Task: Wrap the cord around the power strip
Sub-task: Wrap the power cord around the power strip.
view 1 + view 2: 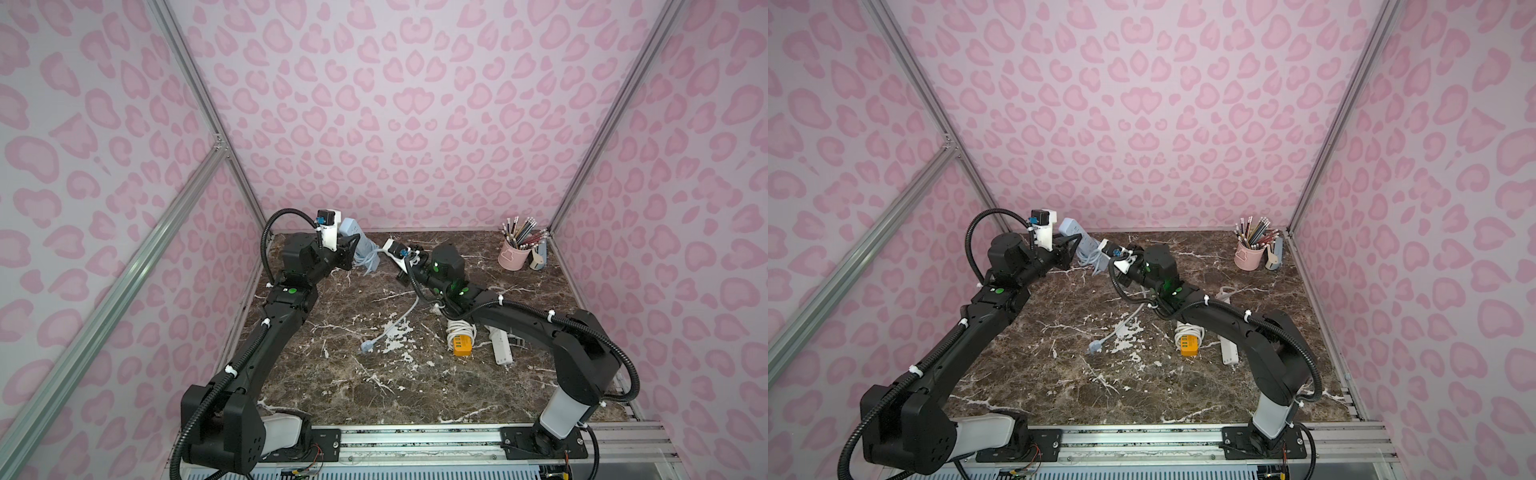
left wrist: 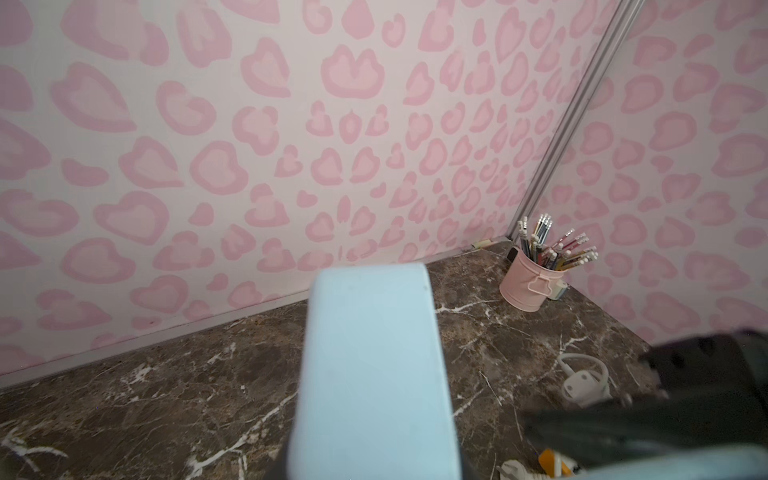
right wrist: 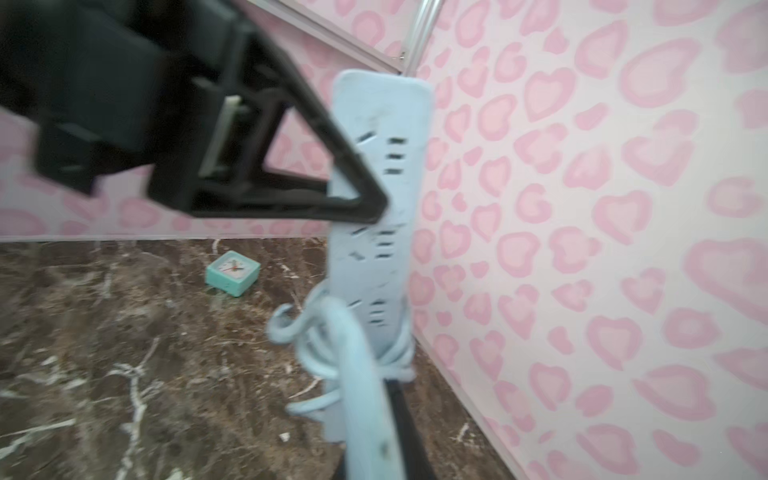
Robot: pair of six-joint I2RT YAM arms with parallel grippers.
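The pale blue power strip (image 3: 382,124) stands upright at the same back edge of the table (image 1: 374,395) as the pink pencil cup (image 1: 512,257), well apart from it toward the robot's left. Whether its lower end touches the table I cannot tell. The left gripper (image 3: 374,200) is pressed together across the strip's middle, above a few loose loops of cord (image 3: 359,351) bunched round its lower end. The right gripper (image 3: 392,440), between strip and cup, looks pinched on the cord running through it. The rest of the cord trails forward, away from the cup, to the plug (image 1: 368,345) lying flat. The strip seems light, rigid, smooth plastic, so it could swivel in a two-point pinch. Holding it across its width at mid-length, clear of the windings, looks sound. The cord seems thick and springy, likely to uncoil when slack, so it is best held close to the strip under light tension.
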